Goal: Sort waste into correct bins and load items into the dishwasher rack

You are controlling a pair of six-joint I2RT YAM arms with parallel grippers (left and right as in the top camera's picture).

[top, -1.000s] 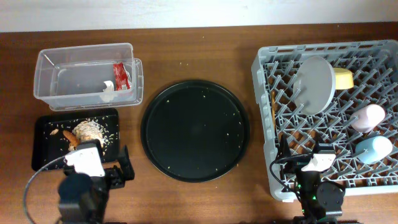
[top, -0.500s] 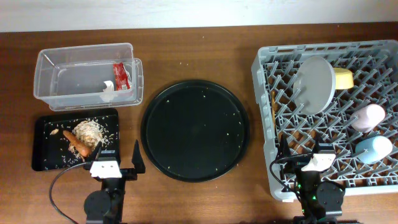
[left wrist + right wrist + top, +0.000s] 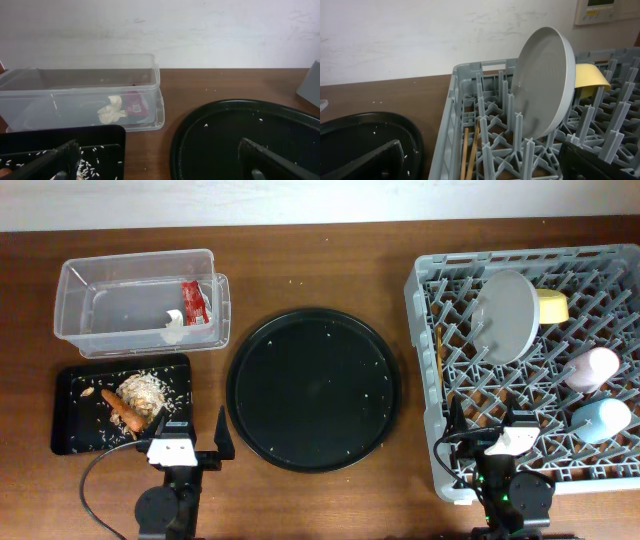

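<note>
Left end effector has backed off the black tray, apart and empty. The carrot is still on the tray, so sorting isn't done. Right end effector is apart too.

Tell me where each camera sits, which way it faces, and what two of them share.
Overhead: above the table, looking straight down; the left gripper and right gripper show at the near edge.
Left wrist: low at the near side, facing the back wall over the clear tub; its open fingers frame the bottom.
Right wrist: low over the rack, facing the wall past the plate; its fingers show below.
Shared: both wrist views catch the round black tray.
</note>
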